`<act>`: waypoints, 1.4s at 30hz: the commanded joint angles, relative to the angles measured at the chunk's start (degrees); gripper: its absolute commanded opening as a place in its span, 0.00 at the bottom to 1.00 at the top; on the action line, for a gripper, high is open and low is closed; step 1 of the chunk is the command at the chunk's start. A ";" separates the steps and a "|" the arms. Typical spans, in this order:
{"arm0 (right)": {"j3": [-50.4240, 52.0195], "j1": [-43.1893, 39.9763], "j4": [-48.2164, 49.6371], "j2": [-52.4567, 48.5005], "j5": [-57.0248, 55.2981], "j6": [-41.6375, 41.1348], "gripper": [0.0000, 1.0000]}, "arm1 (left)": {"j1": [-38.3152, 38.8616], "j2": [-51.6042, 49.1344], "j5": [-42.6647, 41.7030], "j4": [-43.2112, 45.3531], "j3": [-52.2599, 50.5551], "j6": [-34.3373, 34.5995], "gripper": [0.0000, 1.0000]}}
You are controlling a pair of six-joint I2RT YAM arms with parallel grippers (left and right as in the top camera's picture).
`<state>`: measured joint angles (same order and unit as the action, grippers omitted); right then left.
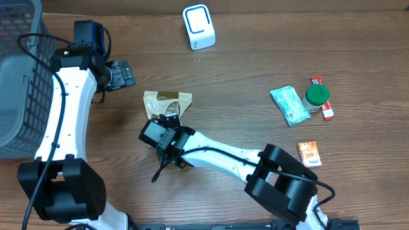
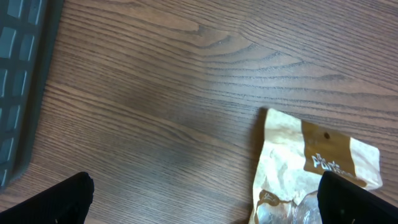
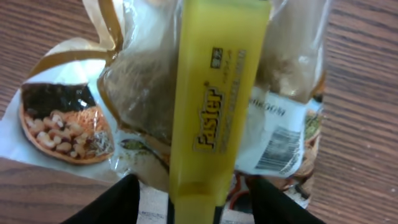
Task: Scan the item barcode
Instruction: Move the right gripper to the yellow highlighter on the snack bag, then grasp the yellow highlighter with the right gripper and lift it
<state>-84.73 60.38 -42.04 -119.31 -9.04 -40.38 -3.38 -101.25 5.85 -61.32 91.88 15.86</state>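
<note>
The snack bag (image 3: pixel 143 93), with the yellow marker (image 3: pixel 217 93) seen lengthwise over it, is straddled by the half-spread right end effector (image 3: pixel 194 199), the wide-spread left end effector (image 1: pixel 126 74) being farther off.

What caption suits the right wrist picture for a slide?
Yellow plastic highlighter between spread fingers of the right gripper, over a clear snack bag showing its barcode.

Your wooden bench (image 1: pixel 255 64), seen from above. A grey basket (image 1: pixel 25 38) stands at the left edge and a white scanner (image 1: pixel 199 26) at top centre. The right hand (image 1: pixel 170 122) is over the lower end of a tan snack bag (image 1: pixel 167 101) (its fingers are hard to make out). The left hand (image 1: pixel 121 75) sits to the bag's upper left, apart from it. Far right lie a teal packet (image 1: pixel 289 105), a green-lidded jar (image 1: pixel 316 96) and an orange box (image 1: pixel 308 153).
</note>
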 commanded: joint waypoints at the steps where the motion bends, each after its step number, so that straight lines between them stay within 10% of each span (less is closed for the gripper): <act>1: 0.09 -0.17 0.17 -0.31 -1.01 -0.33 0.49 | 0.50 0.87 0.28 0.07 0.87 -1.29 1.00; 18: -0.35 -2.27 -7.21 -0.28 -1.03 -0.11 0.26 | 0.50 0.87 0.28 0.07 0.87 -1.29 1.00; 42: -2.62 -20.04 -21.00 2.27 -1.03 10.88 0.27 | 0.50 0.87 0.28 0.04 0.87 -1.29 1.00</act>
<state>-86.78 41.91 -63.66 -119.31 -9.41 -31.11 -3.38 -101.25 5.85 -61.30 91.88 15.86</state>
